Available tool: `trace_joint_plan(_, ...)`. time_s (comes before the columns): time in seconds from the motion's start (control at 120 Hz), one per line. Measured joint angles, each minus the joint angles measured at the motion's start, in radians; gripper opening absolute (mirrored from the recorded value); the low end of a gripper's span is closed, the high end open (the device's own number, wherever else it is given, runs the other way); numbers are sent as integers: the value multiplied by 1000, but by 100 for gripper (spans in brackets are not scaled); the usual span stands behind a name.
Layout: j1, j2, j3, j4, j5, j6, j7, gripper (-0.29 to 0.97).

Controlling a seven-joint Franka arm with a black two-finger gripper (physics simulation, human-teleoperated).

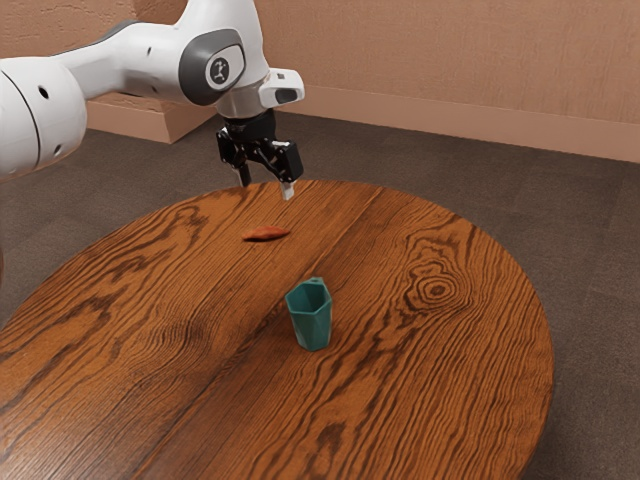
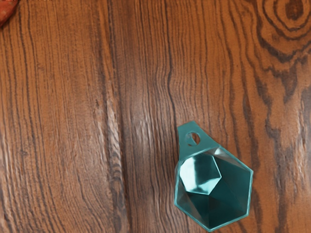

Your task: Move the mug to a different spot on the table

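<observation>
Arm [image 1: 130, 60]: white shell, grey round joint cap bearing a small dark emblem; too small to read. It enters from the upper left of the exterior frame.

Pincer [image 1: 266, 184]: black, pointing down, fingers apart, nothing between them. It hangs above the far edge of the counter [image 1: 150, 330], upper centre-left of the frame.

Counter: round top, glossy reddish-brown wood, bold dark grain, one ringed knot [image 1: 437, 292] right of centre.

Mug [image 1: 309, 313]: teal, smooth, faceted walls, six-sided rim, narrowing toward the base. It stands upright at the middle of the frame, on the counter, well apart from the pincer. Long axis vertical, mouth up. The handle is a flat tab pierced by a small round hole; it sits at the far rim and points toward the back of the counter. In the wrist view the inside is shiny, with a pale angular floor.

Orange piece [image 1: 265, 234]: small, flat, elongated, lying on the counter between pincer and mug, nearer the pincer. I cannot tell what it is.
</observation>
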Motion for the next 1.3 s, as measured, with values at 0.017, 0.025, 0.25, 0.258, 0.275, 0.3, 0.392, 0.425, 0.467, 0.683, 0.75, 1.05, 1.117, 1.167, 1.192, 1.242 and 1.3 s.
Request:
trace_joint_plan(0.017, 0, 0, 0, 0, 0, 0, 0, 68)
trace_joint_plan(0.025, 0, 0, 0, 0, 0, 0, 1, 68)
trace_joint_plan(0.25, -6, 54, -8, 44, 19, -20, -13, 68)
trace_joint_plan(0.258, -6, 62, -8, 53, 20, -22, -14, 68)
trace_joint_plan(0.275, -6, 79, -8, 75, 23, -27, -16, 68)
trace_joint_plan(0.3, -6, 109, -9, 118, 27, -40, -19, 68)
trace_joint_plan(0.392, 7, 234, -9, 268, 14, -95, -28, 68)
trace_joint_plan(0.425, 17, 275, -9, 303, 1, -112, -31, 68)
trace_joint_plan(0.467, 29, 321, -8, 338, -18, -130, -34, 68)
trace_joint_plan(0.683, 60, 452, 4, 419, -137, -197, -62, 68)
trace_joint_plan(0.75, 61, 470, 3, 421, -169, -204, -76, 68)
trace_joint_plan(1.05, 75, 559, 6, 442, -273, -184, -125, 68)
trace_joint_plan(1.117, 79, 574, 6, 442, -281, -178, -133, 68)
trace_joint_plan(1.167, 82, 581, 9, 443, -284, -176, -139, 68)
trace_joint_plan(1.192, 84, 585, 11, 443, -286, -175, -141, 68)
trace_joint_plan(1.242, 87, 592, 13, 443, -287, -173, -146, 68)
trace_joint_plan(1.3, 89, 599, 13, 442, -289, -171, -151, 68)
